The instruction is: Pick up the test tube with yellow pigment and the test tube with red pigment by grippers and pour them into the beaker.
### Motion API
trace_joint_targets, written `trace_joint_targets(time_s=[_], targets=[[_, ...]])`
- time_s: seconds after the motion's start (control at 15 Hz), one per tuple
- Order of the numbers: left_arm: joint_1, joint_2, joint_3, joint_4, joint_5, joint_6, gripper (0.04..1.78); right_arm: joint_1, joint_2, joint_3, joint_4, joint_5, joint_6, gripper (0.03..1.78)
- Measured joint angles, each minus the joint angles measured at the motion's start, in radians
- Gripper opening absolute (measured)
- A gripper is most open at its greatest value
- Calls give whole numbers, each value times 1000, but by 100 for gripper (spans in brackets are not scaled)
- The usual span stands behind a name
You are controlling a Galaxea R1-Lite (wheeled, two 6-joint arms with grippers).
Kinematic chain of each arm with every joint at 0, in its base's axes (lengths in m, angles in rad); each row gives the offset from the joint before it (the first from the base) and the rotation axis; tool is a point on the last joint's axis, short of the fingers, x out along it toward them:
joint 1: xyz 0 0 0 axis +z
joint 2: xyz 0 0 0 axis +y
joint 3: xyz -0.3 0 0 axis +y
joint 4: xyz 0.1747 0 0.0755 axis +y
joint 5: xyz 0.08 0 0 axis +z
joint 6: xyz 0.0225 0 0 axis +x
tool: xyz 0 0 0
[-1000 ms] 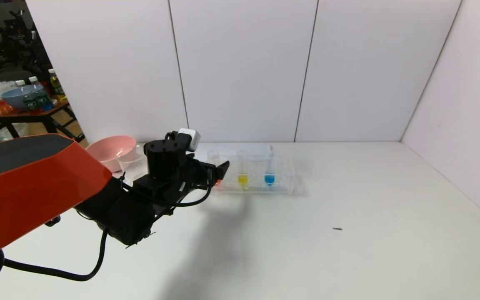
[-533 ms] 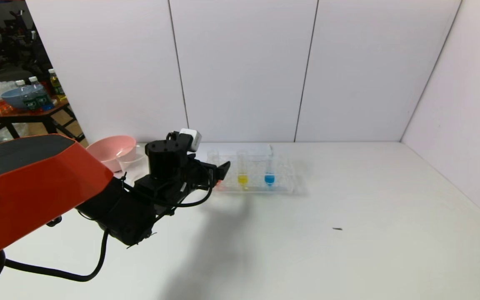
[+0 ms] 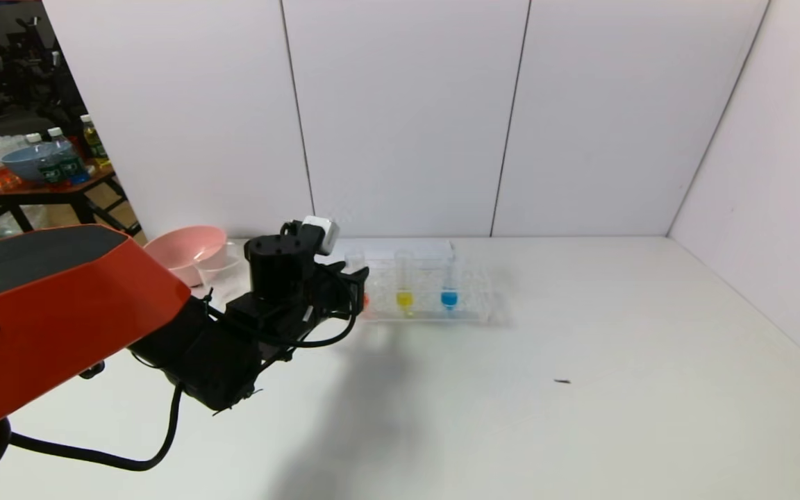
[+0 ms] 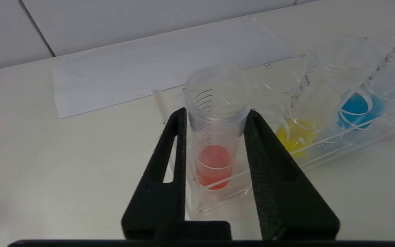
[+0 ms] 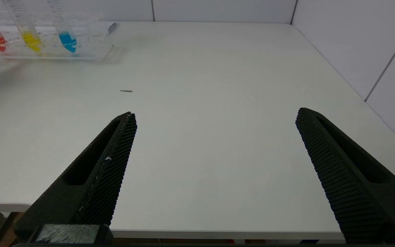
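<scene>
Taking the clear rectangular tube rack [image 3: 428,295] as the landmark: well off its left end sit the pink plastic bowl [image 3: 185,253] and, just beside the bowl, a small clear beaker [image 3: 218,267], faint enough in the head view that its outline is only probable. At the rack's left end the black two-jaw left gripper [image 4: 214,118] has closed narrowly onto the slim clear test tube with red pigment [image 4: 214,137], one pad on each side of the wall just below the open threaded mouth, the tube standing in its slot. One slot to the right stands the test tube with yellow pigment [image 3: 405,288], then a blue-liquid tube [image 3: 449,286].

The red tube looks light, rigid and smooth-walled, so it is likely slippery; a hold high on the wall, above the liquid, suits a straight lift and a later tip.

Far to the right of the rack, the right gripper [image 5: 214,144] hangs parked over bare white table [image 5: 218,85], jaws spread wide, empty.
</scene>
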Motion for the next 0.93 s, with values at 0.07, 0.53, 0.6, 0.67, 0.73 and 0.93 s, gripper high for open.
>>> trace_joint_targets(time_s=[0.07, 0.53, 0.6, 0.67, 0.73, 0.93], targets=[[0, 0, 0, 0, 0, 0, 46, 0, 0, 0, 0, 0, 0, 170], [-3, 1, 0, -1, 3, 4, 44, 0, 0, 0, 0, 0, 0, 170], [-3, 1, 0, -1, 2, 4, 44, 0, 0, 0, 0, 0, 0, 170], [-3, 0, 0, 0, 1, 6, 44, 0, 0, 0, 0, 0, 0, 170], [-3, 0, 0, 0, 1, 6, 44, 0, 0, 0, 0, 0, 0, 170], [-3, -3, 0, 0, 0, 8, 44, 0, 0, 0, 0, 0, 0, 170]])
